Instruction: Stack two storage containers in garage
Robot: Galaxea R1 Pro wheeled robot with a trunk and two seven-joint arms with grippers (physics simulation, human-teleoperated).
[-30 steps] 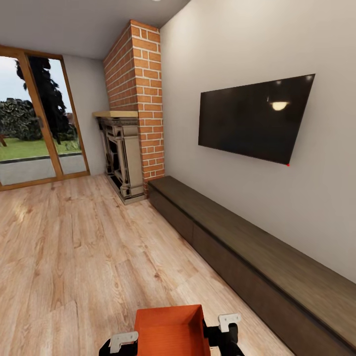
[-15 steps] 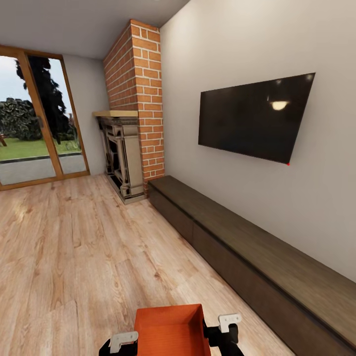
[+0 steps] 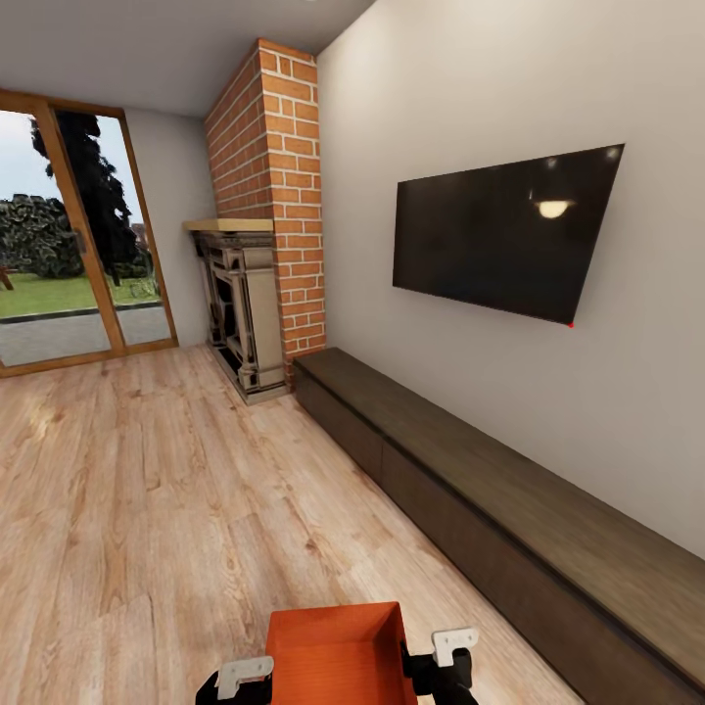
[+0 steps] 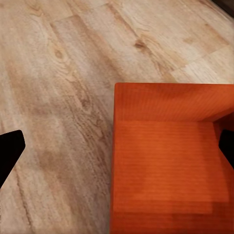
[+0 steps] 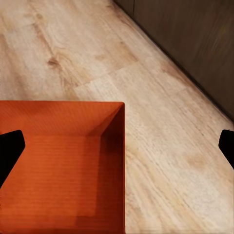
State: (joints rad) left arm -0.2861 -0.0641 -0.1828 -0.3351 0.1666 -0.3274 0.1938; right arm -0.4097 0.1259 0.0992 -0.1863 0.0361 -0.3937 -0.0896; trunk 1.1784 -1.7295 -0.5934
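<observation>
One orange box (image 3: 338, 654) sits directly in front of me, low at the near edge of the head view, between my two grippers. My left gripper (image 3: 243, 674) is at the box's left wall and my right gripper (image 3: 452, 646) is at its right wall, so the box lies inward from each tool, across my centre line. Both arms are about equally near it; neither has the advantage.

In the left wrist view the box (image 4: 165, 161) lies between the two dark fingertips (image 4: 9, 151), with its wall about midway between the two tips, and bare plank floor (image 4: 63, 87) showing on the far side. The right wrist view gives the mirror case: the box (image 5: 61, 165) lies toward one fingertip (image 5: 9, 148), with floor (image 5: 165, 161) on the other side. Each gripper's fingers are spread wide, and I see neither pair closed on a wall. Whether the box is pinched between the two arms or resting on something, I cannot tell (the contact points are out of frame).

The box's long axis appears to run away from me, open top up, and it is empty.

Location: the living room, with the brick fireplace (image 3: 269, 206), wall TV (image 3: 504, 235), long dark cabinet (image 3: 509, 519) and glass doors (image 3: 69, 245) ahead. My judgement is that transport to the garage is not yet under way in any visible sense, and that the coming move depends on keeping the box centred between both arms.
</observation>
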